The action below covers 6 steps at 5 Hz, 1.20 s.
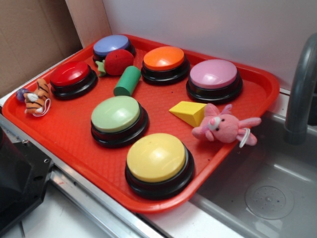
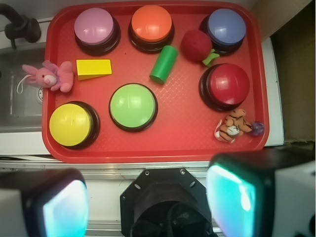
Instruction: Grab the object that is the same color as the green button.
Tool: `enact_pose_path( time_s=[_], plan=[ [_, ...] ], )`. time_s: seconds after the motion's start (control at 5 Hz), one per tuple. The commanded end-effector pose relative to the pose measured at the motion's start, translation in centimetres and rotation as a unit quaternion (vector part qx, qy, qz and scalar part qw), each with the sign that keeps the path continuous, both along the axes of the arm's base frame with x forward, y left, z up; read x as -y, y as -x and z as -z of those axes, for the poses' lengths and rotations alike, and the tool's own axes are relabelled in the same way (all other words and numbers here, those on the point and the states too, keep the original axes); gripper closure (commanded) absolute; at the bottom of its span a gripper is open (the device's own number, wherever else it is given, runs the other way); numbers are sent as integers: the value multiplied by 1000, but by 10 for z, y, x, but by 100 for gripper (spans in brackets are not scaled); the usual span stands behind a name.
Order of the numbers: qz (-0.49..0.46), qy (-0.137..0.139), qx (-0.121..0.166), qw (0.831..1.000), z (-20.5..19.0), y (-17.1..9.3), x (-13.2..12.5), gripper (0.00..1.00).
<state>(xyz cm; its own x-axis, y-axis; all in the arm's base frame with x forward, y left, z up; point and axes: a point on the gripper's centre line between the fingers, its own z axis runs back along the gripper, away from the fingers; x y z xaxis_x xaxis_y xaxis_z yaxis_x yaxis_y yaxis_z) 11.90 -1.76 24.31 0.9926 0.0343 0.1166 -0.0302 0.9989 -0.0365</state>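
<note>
The object, a small dark green cylinder [image 1: 127, 81] [image 2: 164, 64], lies on its side on the red tray [image 1: 69, 131] [image 2: 182, 131], between the orange and blue buttons. The green button [image 1: 116, 113] [image 2: 133, 105] sits mid-tray, just nearer the front than the cylinder. My gripper [image 2: 148, 200] hangs high above the tray's near edge, well short of the cylinder. It is open, its cyan pads [image 2: 232, 197] wide apart with nothing between them. The exterior view does not show the gripper.
The tray also holds a yellow button [image 1: 156, 157], pink button [image 1: 213, 74], orange button [image 1: 163, 58], blue button [image 1: 111, 45], red button [image 1: 70, 74], a red ball toy [image 1: 118, 62], yellow wedge [image 1: 189, 112], pink bunny [image 1: 223, 128] and tiger toy [image 1: 37, 97]. To the right are a sink [image 1: 267, 193] and faucet [image 1: 302, 89].
</note>
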Motion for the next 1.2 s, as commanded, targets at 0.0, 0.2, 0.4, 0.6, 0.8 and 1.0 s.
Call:
enact_pose_path(
  time_s=[0.0,0.2,0.4,0.6,0.8,1.0],
  plan=[
    [0,0,0,1000,0,0,0,0],
    [-37,14,13,999,12,-20,-1,0],
    [-83,15,9,996,29,-39,-2,0],
    [-139,16,11,990,52,-62,-9,0],
    [-222,7,26,975,84,-85,-22,0],
    [-237,32,28,971,109,-102,-30,0]
  ],
)
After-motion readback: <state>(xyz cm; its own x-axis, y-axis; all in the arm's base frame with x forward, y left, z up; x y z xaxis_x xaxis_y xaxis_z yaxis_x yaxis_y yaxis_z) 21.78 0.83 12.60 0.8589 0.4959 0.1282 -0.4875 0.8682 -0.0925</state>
